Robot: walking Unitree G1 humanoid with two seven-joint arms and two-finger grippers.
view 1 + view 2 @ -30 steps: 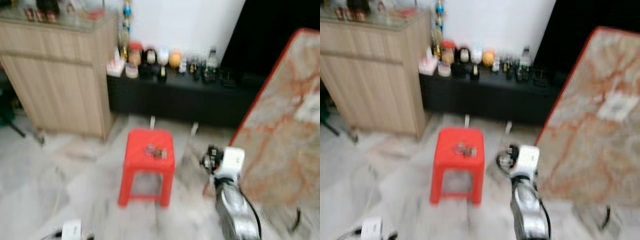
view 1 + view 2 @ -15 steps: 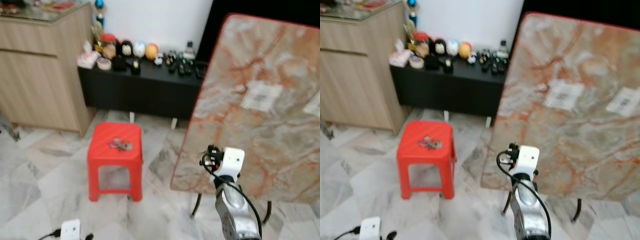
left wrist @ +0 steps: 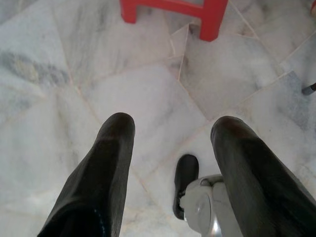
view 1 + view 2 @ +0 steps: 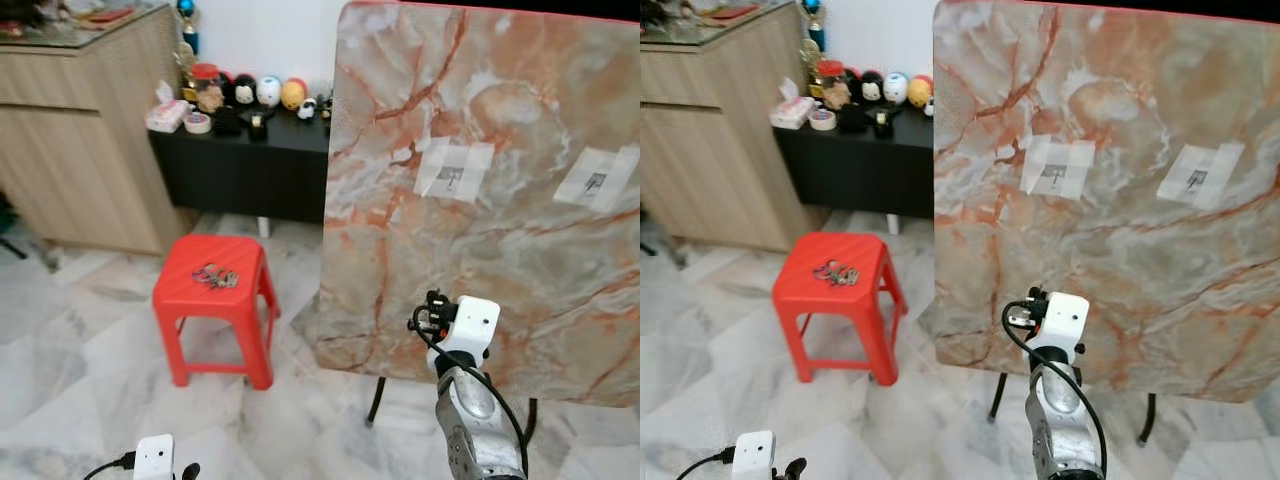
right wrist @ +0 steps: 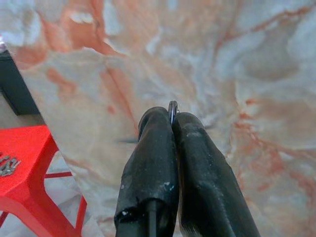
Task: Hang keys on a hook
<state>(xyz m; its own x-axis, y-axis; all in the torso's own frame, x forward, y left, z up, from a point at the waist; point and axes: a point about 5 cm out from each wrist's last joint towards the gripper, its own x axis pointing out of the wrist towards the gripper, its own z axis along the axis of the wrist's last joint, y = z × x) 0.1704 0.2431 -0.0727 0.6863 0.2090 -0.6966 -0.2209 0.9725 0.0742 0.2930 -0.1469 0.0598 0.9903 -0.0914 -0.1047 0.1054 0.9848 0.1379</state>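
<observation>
A bunch of keys (image 4: 214, 275) lies on top of a red plastic stool (image 4: 190, 300); the right wrist view catches the keys (image 5: 7, 164) at its edge. A tilted marble board (image 4: 480, 190) carries two taped-on hooks (image 4: 452, 172) (image 4: 592, 180). My right gripper (image 5: 173, 116) is raised in front of the board's lower part, shut on a small metal key ring (image 5: 173, 109) that peeks out between the tips. Its white wrist (image 4: 466, 325) is low in the eye views. My left gripper (image 3: 173, 128) hangs open over the floor, holding nothing.
A wooden cabinet (image 4: 80, 130) stands at the left, beside a low black shelf (image 4: 240, 175) crowded with small figures and jars. The board rests on thin dark legs (image 4: 375, 400). White marble floor (image 4: 80, 360) spreads around the stool. My foot (image 3: 185, 182) is below the left gripper.
The whole view has swung right: the marble board now takes up the right half and the stool sits further left. Both arms hold the same pose as before.
</observation>
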